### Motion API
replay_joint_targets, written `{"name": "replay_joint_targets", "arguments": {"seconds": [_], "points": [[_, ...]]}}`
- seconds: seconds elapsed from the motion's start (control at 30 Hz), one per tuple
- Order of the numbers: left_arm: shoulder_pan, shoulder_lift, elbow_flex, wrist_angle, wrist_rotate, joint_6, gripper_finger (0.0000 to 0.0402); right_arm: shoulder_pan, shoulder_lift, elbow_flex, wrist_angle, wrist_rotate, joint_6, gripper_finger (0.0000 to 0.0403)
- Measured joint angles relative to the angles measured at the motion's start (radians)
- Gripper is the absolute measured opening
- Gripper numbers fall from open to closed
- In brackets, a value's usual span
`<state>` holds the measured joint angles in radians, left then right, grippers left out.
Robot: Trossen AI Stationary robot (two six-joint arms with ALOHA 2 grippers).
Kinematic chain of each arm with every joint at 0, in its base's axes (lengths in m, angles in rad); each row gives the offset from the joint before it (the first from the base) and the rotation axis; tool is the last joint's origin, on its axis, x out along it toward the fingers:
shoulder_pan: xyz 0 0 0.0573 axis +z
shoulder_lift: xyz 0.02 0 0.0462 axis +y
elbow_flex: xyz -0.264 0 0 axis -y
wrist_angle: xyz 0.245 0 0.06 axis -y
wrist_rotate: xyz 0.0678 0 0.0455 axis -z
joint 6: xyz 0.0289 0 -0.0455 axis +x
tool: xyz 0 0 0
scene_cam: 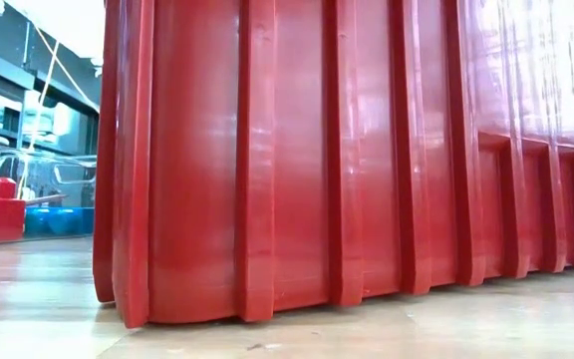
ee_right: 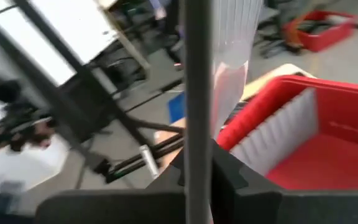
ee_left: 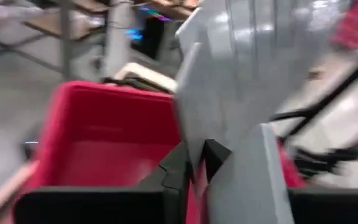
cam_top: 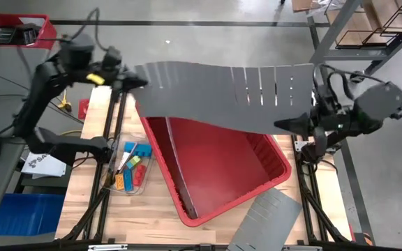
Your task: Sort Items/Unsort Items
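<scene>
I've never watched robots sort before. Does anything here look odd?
Yes: both grippers, left and right, hold a long grey slotted divider panel over the askew red plastic bin. A shorter grey panel overhangs the table edge.

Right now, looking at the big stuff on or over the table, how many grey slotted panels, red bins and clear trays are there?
Grey slotted panels: 3, one lifted over the bin, one standing inside the bin, one lying flat on the table
Red bins: 1
Clear trays: 1
Total: 5
</scene>
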<state>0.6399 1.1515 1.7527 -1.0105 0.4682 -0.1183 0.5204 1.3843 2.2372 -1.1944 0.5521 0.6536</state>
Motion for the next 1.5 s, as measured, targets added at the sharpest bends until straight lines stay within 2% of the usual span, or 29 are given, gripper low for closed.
{"name": "replay_joint_targets", "arguments": {"seconds": [0.13,0.2,0.37,0.53,0.67,0.8,0.97,1.2,1.3,1.33,1.4,1.5], "points": [[0.000,0.092,0.001,0.086,-0.039,0.079,0.0070,0.095,0.024,0.000,-0.094,0.231,0.108,0.0002],[0.000,0.143,0.001,0.148,-0.069,0.120,0.0075,0.124,0.051,0.000,-0.141,0.309,0.166,0.0002],[0.013,0.286,-0.001,0.339,-0.185,0.265,0.0073,0.150,0.142,0.000,-0.223,0.334,0.290,0.0001],[0.022,0.423,-0.002,0.502,-0.150,0.421,0.0069,0.170,0.238,-0.001,-0.288,0.383,0.414,0.0001],[0.015,0.507,-0.002,0.541,-0.133,0.500,0.0068,0.178,0.303,-0.001,-0.321,0.392,0.521,0.0001],[0.010,0.574,-0.001,0.586,-0.134,0.657,0.0068,0.181,0.369,-0.001,-0.375,0.399,0.605,0.0001],[0.004,0.635,0.000,0.693,-0.134,0.760,0.0070,0.181,0.430,-0.001,-0.384,0.388,0.622,0.0001],[0.005,0.641,0.000,0.666,-0.204,0.873,0.0084,0.211,0.451,-0.001,-0.386,0.361,0.552,0.0000],[0.012,0.649,0.003,0.696,-0.261,1.033,0.0093,0.210,0.450,-0.001,-0.374,0.311,0.482,0.0000],[0.009,0.651,0.003,0.704,-0.312,1.103,0.0096,0.204,0.450,-0.001,-0.372,0.303,0.467,0.0000],[0.008,0.666,0.003,0.743,-0.349,1.195,0.0100,0.189,0.450,0.000,-0.346,0.177,0.423,0.0000],[0.001,0.676,0.002,0.760,-0.437,1.205,0.0102,0.180,0.451,0.000,-0.297,0.035,0.328,0.0001]]}}
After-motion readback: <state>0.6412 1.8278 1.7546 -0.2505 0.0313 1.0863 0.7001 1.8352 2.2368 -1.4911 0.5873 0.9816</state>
